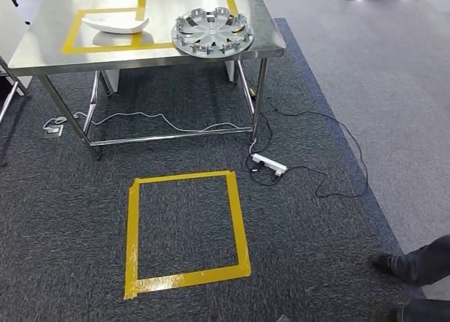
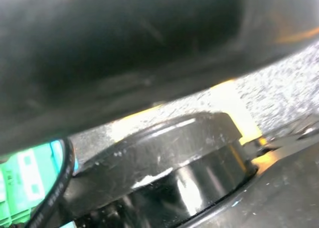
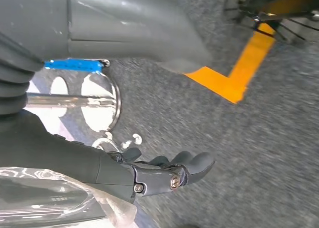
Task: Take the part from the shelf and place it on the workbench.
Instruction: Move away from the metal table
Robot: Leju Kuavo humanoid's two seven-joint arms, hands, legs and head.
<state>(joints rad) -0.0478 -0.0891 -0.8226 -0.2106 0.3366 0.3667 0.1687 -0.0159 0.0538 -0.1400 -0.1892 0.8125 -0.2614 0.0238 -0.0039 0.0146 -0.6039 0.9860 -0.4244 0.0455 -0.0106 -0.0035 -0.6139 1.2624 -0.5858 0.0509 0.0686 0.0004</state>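
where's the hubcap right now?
In the head view the silver hubcap lies flat at the front right of the steel workbench, overlapping the yellow tape, with the white curved part to its left.

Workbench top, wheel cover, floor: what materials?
Workbench: probably stainless steel, brushed, with soft reflections and shiny tubular legs. Wheel cover: silver, likely painted plastic, though metal can't be ruled out. Floor: dark grey carpet, speckled low pile, marked with yellow tape.

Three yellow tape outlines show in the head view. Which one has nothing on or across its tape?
The floor square on the carpet. The white part lies within the workbench left outline; the hubcap overlaps the right outline.
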